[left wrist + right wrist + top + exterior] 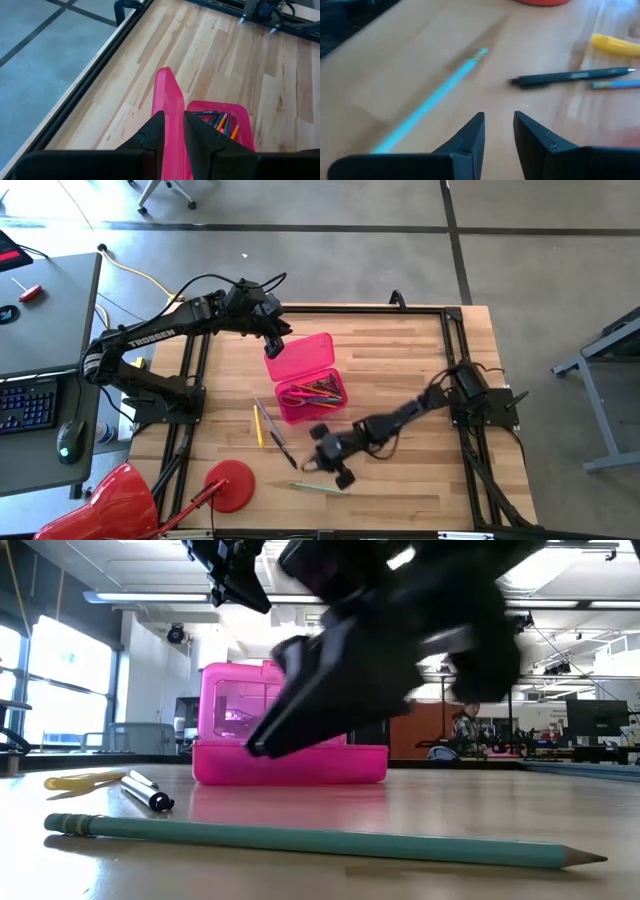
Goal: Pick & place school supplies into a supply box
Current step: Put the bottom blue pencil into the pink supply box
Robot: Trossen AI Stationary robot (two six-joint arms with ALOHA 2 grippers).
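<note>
Overhead, the supply box (312, 385) sits in the middle of the frame, pens already inside, its raised lid well below the empty left hand (276, 345). Lower centre, the right hand (322, 463) hovers over the desk (420, 360) just above a green pencil (318, 488); a dark pen (282, 450) and a yellow pencil (258, 424) lie left of it.

From desk level, the green pencil fills the bottom of the frame, lying flat: thin, stiff, light, and likely to roll, so I would take it across its middle.

In the left wrist view, the two fingers (150, 140) stand apart, empty, well above the thin pink lid, which looks like smooth, slightly flexible plastic.

In the right wrist view, the fingers (470, 132) stand narrowly apart, empty, with the pencil at centre left.
</note>
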